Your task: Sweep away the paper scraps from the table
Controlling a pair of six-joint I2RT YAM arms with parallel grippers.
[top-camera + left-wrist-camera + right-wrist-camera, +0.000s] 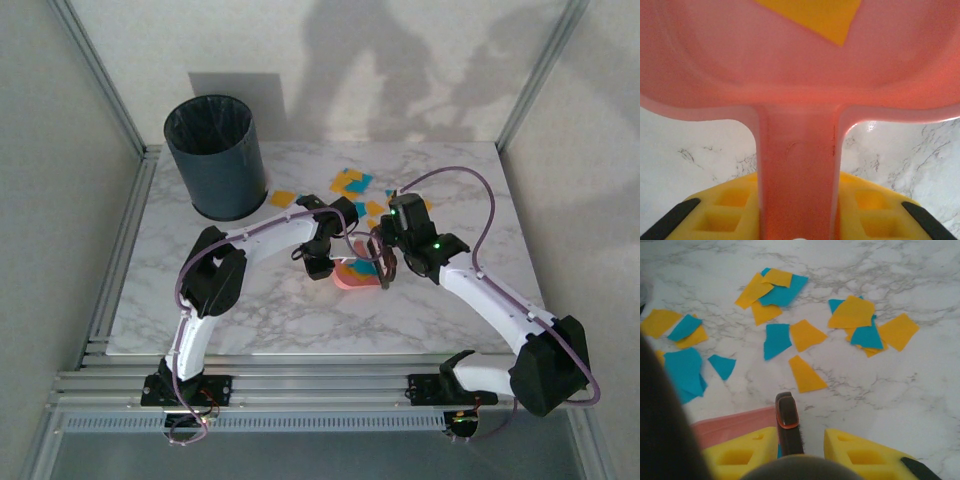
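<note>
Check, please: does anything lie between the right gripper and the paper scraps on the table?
Nothing visible does. Only bare table separates the right gripper, shut on a dark tool, from the nearest paper scraps; the pink dustpan sits beside it.

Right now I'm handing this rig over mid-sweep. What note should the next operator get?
Left gripper: shut on the handle of the dustpan, which sits mid-table.
Right gripper: shut on the brush, right beside the dustpan.
Paper scraps: most lie loose on the table just beyond the dustpan; a few lie nearer the bin.
Done: at least one orange scrap is in the dustpan.
Left: brush the rest in, then probably tip the dustpan into the bin.
</note>
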